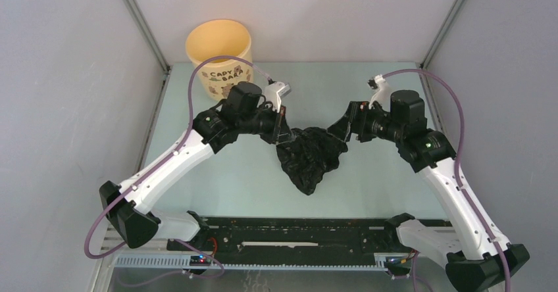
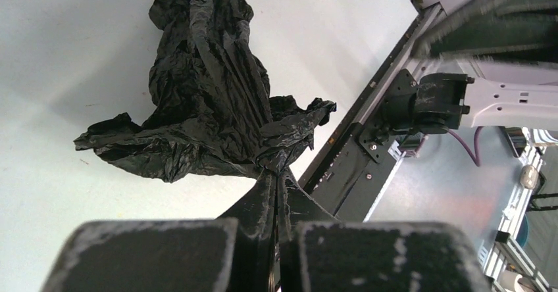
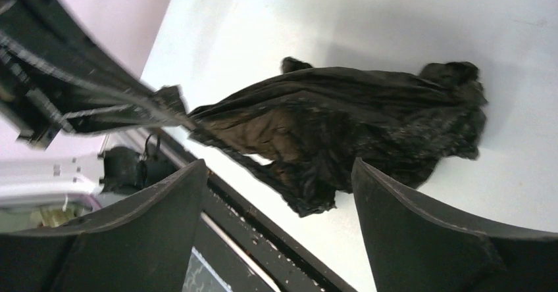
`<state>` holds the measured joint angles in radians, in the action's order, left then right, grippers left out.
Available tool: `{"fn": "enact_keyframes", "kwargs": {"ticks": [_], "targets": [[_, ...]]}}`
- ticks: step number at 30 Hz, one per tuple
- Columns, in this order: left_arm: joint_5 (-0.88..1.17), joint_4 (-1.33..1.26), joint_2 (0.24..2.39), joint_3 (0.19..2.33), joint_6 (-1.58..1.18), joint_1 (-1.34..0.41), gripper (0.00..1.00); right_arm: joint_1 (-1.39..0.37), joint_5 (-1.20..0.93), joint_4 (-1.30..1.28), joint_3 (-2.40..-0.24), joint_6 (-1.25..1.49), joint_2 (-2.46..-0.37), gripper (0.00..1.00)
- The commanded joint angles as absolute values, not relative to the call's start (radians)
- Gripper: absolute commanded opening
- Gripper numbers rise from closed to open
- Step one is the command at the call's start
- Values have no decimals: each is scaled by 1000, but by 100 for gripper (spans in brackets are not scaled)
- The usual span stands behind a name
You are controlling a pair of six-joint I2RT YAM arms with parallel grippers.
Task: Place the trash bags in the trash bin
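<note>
A crinkled black trash bag hangs bunched in the air above the middle of the table. My left gripper is shut on its left upper edge; in the left wrist view the plastic is pinched between the closed fingertips. My right gripper is open and empty, just right of the bag's upper right corner. In the right wrist view the bag stretches in front of the spread fingers. The pale yellow trash bin with "CAPY BARA" lettering stands upright and open at the back left.
Grey enclosure walls stand at left, right and back. A black rail runs along the table's near edge between the arm bases. Purple cables loop above both arms.
</note>
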<state>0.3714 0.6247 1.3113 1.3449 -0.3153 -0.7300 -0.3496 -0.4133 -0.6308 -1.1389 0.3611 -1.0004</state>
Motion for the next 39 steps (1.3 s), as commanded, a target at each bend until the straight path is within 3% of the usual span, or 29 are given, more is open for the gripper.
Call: {"fn": "enact_keyframes", "kwargs": {"ticks": [1, 8, 14, 21, 22, 25, 26, 29, 31, 34, 39], "targets": [[435, 590, 1299, 1398, -338, -728, 0, -420, -535, -528, -1130, 306, -1025, 86], [448, 575, 1273, 1385, -360, -730, 0, -588, -502, -520, -1130, 220, -1064, 81], [464, 574, 1263, 1382, -366, -732, 0, -621, -473, -493, -1129, 220, -1109, 64], [462, 607, 1272, 1413, -341, -731, 0, -624, -406, -452, -1129, 239, -1144, 60], [463, 612, 1275, 1418, -339, -731, 0, -624, -414, -450, -1129, 241, -1148, 54], [465, 623, 1288, 1440, -338, -730, 2, -616, -463, -450, -1129, 279, -1164, 6], [452, 630, 1288, 1448, -339, -728, 12, -610, -472, -456, -1129, 301, -1163, 0], [401, 608, 1246, 1419, -356, -702, 56, -559, -503, -491, -1127, 363, -1142, 0], [380, 550, 1192, 1346, -396, -651, 77, -514, -560, -508, -1125, 405, -1126, 0], [387, 464, 1111, 1196, -491, -563, 89, -436, -673, -559, -1125, 469, -1123, 0], [419, 347, 1000, 934, -660, -438, 92, -334, -857, -567, -1125, 569, -1137, 0]]}}
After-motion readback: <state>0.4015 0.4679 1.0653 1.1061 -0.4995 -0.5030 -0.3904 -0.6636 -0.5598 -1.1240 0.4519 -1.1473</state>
